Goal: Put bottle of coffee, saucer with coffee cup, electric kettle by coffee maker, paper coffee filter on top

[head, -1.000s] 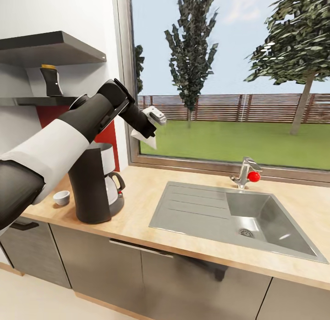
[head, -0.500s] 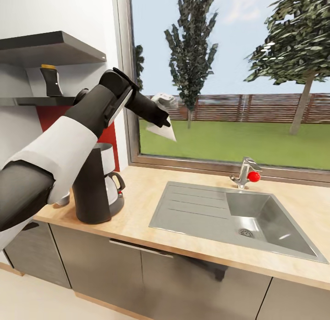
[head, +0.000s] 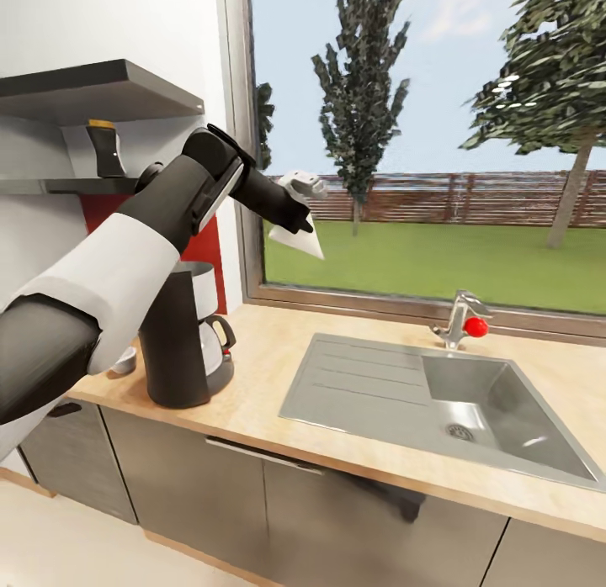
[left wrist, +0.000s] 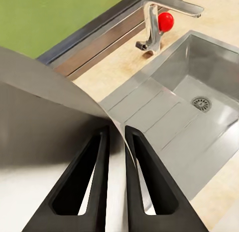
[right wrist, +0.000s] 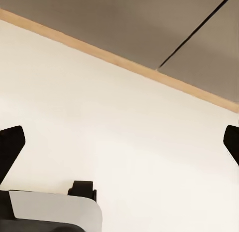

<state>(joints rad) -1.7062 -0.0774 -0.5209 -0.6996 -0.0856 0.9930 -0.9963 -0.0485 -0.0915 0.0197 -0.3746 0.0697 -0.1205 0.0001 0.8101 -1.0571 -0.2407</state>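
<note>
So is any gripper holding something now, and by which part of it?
Yes. The left gripper is shut on the filter, pinching its upper edge so the paper hangs below. The right gripper is open and holds nothing.

Countertop (head: 278,377): coffee maker (head: 175,339), cup (head: 210,351), sink (head: 438,398).

You see a white paper coffee filter (head: 301,240) and a dark-grey coffee maker (head: 175,343). The tap (head: 461,318) carries a red knob.

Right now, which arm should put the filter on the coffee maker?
Left. Its end effector is shut on the paper coffee filter, raised above the countertop to the coffee maker's right. The right end effector is open, facing floor and cabinet fronts.
</note>
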